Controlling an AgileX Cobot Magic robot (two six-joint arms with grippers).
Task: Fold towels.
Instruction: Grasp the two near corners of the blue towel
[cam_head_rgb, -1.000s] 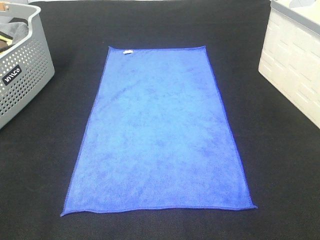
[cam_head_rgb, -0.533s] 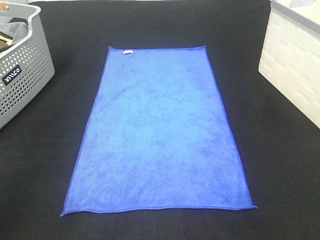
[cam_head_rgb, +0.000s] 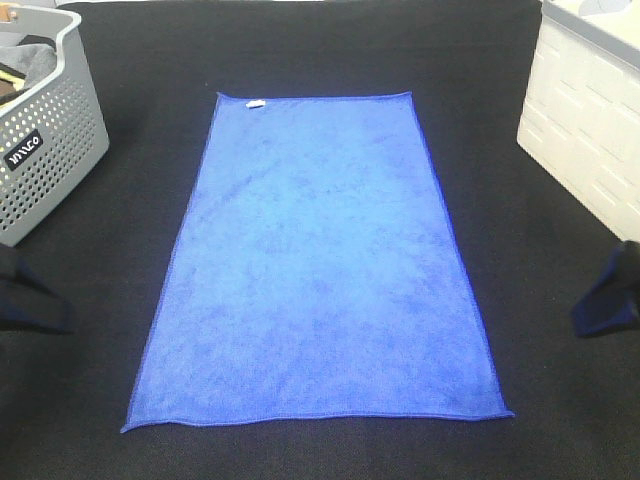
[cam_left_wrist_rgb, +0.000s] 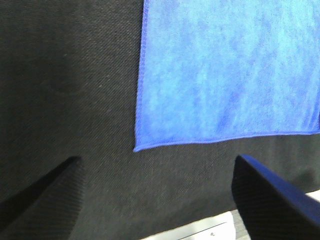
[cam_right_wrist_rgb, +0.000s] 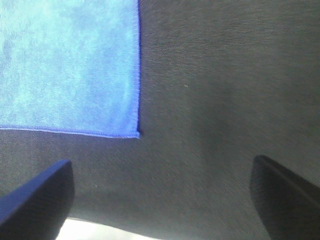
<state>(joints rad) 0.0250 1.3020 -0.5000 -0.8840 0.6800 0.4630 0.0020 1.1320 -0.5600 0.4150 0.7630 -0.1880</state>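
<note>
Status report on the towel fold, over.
Left gripper and right gripper: jaws open, empty. Blue towel flat, unfolded, between them. Nothing on it; grey basket and white bin stand clear.

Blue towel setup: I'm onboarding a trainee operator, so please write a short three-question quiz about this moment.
1. True or false: the blue towel lies spread flat, with no fold made yet.
2. In the exterior high view, which corner of the towel is its white tag nearest? A) far left B) far right C) near right
3. Fill in: the left gripper and the right gripper both have their jaws ____, and neither touches the towel.

Key: 1 true; 2 A; 3 open.
</note>
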